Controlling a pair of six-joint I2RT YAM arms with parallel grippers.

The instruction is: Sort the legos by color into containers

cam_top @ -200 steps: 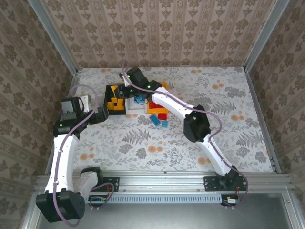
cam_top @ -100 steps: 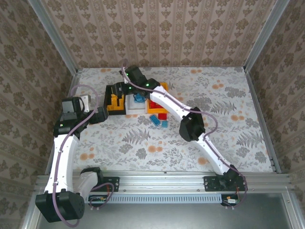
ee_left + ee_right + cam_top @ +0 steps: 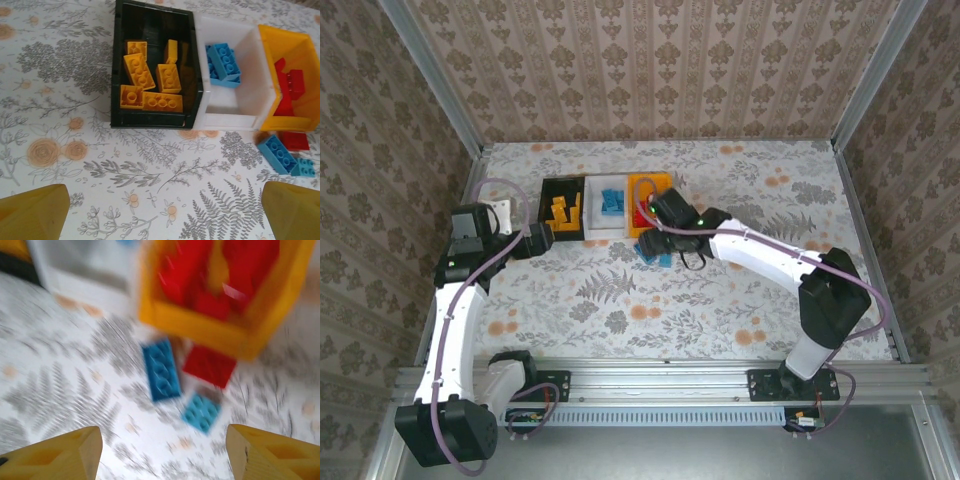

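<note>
Three legos lie loose on the table (image 3: pixel 770 300): a long blue brick (image 3: pixel 161 371), a small blue brick (image 3: pixel 201 412) and a red brick (image 3: pixel 210 366). They sit close together, just in front of the orange-yellow bin (image 3: pixel 270 75). The red one is right up against the bin's front wall, and I can't tell if it touches.

The three bins stand in a row, side by side, near the far edge of the table and a bit left of the middle. The black bin (image 3: pixel 116 60) has the orange bricks in it. The white bin (image 3: pixel 230 120) in the middle has blue ones. The orange-yellow bin has red ones.

The right end effector (image 3: pixel 162 432) hangs over the three loose bricks. Its fingers are spread wide and hold nothing. The left end effector (image 3: pixel 162 200) waits nearer the left edge of the table, facing the bins. It is spread wide too, with nothing in it.

I think these bricks are very light and hard, so they won't bend or break. Their sides are smooth and could slip out of a weak pinch. A good hold looks like the two long flat sides, with the bumps on top. The long blue brick has room on both sides. The red one looks harder, as the bin wall crowds one side.
</note>
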